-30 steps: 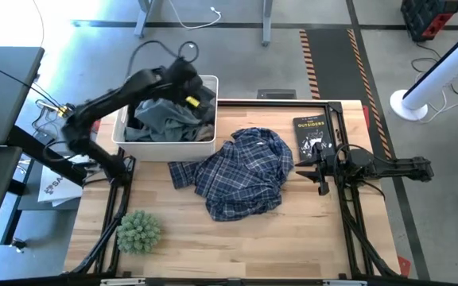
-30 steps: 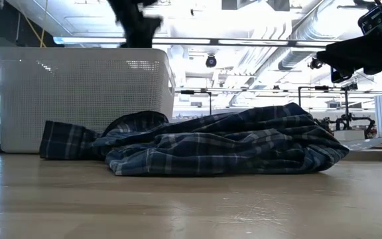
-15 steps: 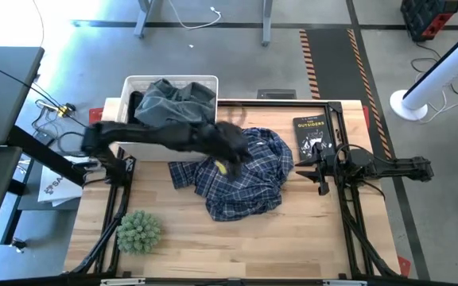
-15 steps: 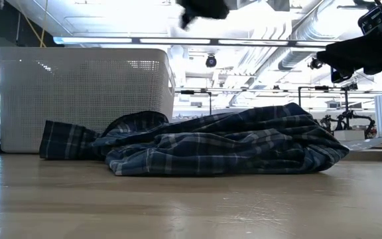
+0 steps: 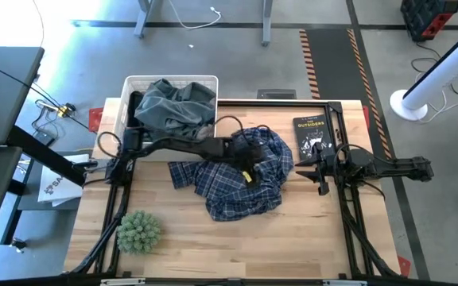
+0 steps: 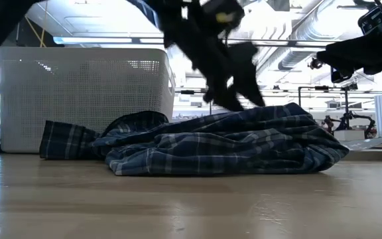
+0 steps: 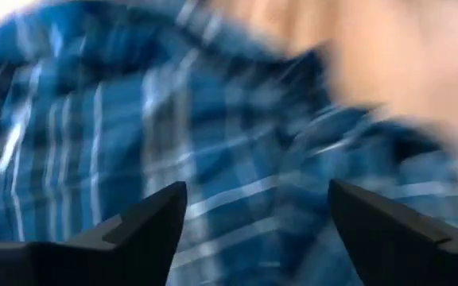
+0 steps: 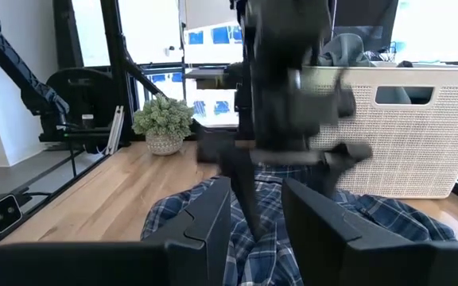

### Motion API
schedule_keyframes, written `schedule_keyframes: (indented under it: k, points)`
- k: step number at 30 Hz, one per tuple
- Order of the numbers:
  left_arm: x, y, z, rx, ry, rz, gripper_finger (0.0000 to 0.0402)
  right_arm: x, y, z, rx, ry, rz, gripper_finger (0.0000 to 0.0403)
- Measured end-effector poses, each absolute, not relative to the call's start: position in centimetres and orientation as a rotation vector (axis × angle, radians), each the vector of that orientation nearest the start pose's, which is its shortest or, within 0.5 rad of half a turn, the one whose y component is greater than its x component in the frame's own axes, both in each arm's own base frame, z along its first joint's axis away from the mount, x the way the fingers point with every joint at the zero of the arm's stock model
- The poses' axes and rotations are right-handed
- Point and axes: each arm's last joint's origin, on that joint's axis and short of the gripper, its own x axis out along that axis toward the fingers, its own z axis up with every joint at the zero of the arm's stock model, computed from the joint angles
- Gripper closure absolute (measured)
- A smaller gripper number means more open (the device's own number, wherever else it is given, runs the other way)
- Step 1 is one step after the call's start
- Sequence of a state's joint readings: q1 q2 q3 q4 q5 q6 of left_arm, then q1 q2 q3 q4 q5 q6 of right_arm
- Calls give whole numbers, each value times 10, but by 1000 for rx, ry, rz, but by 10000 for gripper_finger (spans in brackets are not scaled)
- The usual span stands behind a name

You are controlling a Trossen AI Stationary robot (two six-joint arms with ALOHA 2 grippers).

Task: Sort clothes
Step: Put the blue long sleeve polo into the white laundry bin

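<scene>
Your left end effector (image 5: 249, 161) hovers, fingers spread, over the crumpled blue plaid shirt (image 5: 241, 181); right end effector (image 5: 318, 168) waits slightly parted.

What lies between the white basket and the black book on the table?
In the high view, the plaid shirt lies between basket and book, with the open left gripper over it.

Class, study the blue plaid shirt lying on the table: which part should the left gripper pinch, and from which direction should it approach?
Grip a raised fold near the middle of the blue plaid shirt, coming straight down from above. It lies crumpled in a low heap, so its ridges stand proud of the wood. The left gripper hangs open over it, fingers spread.
</scene>
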State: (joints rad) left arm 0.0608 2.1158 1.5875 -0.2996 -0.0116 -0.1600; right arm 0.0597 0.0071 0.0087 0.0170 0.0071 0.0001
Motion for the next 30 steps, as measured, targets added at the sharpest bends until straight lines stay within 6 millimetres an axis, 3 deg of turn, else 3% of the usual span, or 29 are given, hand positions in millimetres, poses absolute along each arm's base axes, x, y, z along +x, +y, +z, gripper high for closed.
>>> schedule_keyframes:
  k: [5, 9, 12, 17, 20, 23, 25, 28, 30]
  points:
    - [464, 34, 135, -116, 991, 246, 91, 97, 6, 168, 1, -19, 53, 291]
    - [463, 24, 112, -19, 1099, 159, 126, 97, 6, 168, 1, -19, 53, 291]
    - [459, 9, 105, 33, 1162, 73, 187, 97, 6, 168, 1, -19, 53, 291]
    - [464, 4, 113, -78, 1155, 33, 361, 97, 6, 168, 1, -19, 53, 291]
    - [476, 6, 140, -150, 1089, -9, 370, 97, 6, 168, 1, -19, 53, 291]
    - [481, 9, 182, -83, 1048, -26, 370, 97, 6, 168, 1, -18, 53, 291]
    - [477, 11, 232, 3, 997, -36, 370, 97, 6, 168, 1, -19, 53, 291]
    - [440, 14, 329, 130, 903, -4, 370, 97, 6, 168, 1, -19, 53, 291]
    - [413, 15, 379, 190, 820, 17, 370, 97, 6, 168, 1, -19, 53, 291]
